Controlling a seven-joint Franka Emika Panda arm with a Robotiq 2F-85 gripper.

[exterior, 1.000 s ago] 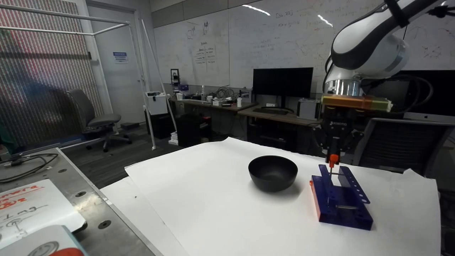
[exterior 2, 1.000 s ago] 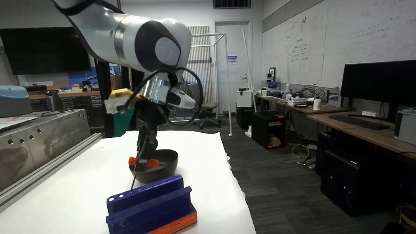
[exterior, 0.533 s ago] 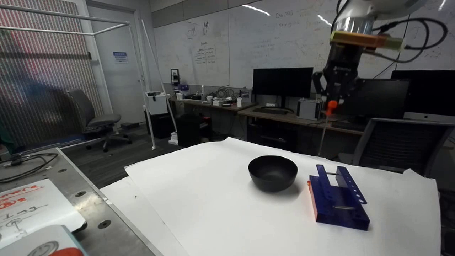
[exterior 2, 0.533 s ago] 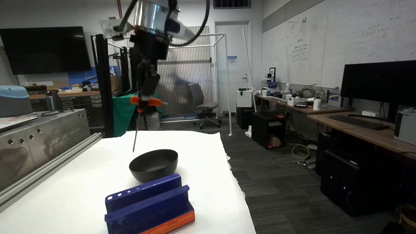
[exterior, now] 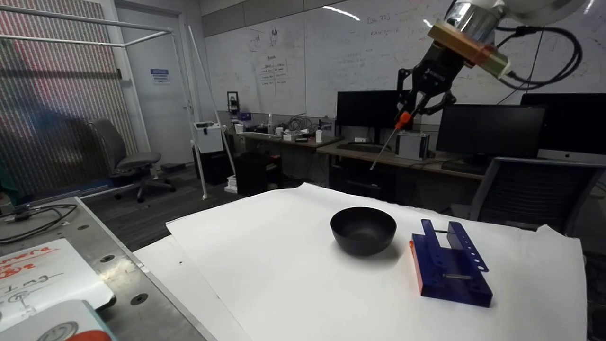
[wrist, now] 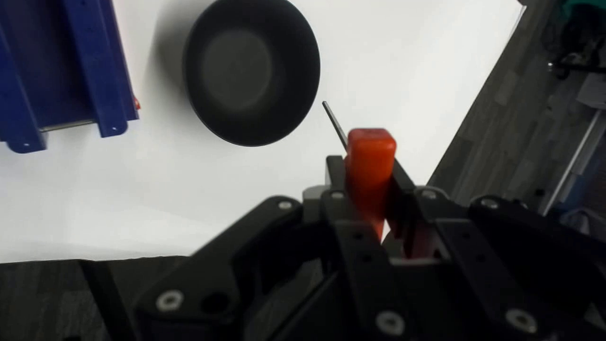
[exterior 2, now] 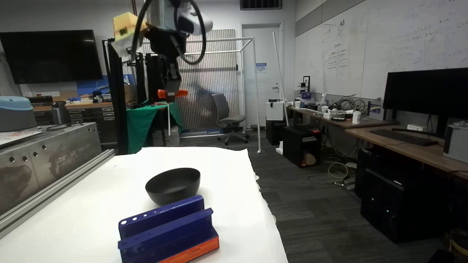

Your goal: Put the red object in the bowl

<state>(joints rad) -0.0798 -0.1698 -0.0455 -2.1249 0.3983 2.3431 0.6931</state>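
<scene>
The red object (exterior: 403, 120) is a small red-orange handle with a thin metal shaft, seen in both exterior views (exterior 2: 181, 93) and the wrist view (wrist: 371, 151). My gripper (exterior: 408, 112) is shut on the handle, also in the wrist view (wrist: 368, 175), and holds it high above the table. The shaft tilts down to the left in an exterior view. The round black bowl (exterior: 363, 237) stands upright on the white sheet, below the shaft tip in that view. It shows also in an exterior view (exterior 2: 173, 187) and the wrist view (wrist: 236, 71), where its inside looks empty.
A dark blue-purple block (exterior: 452, 286) with raised rails and an orange side lies beside the bowl, also in an exterior view (exterior 2: 168, 235). A metal bench (exterior: 137, 279) borders the table. Monitors (exterior: 492, 128) and a chair (exterior: 535, 194) stand behind the table.
My gripper has lifted the red object up out of the blue-purple block, then tilted and moved toward the bowl's side. The block has shifted slightly. The bowl has not moved.
</scene>
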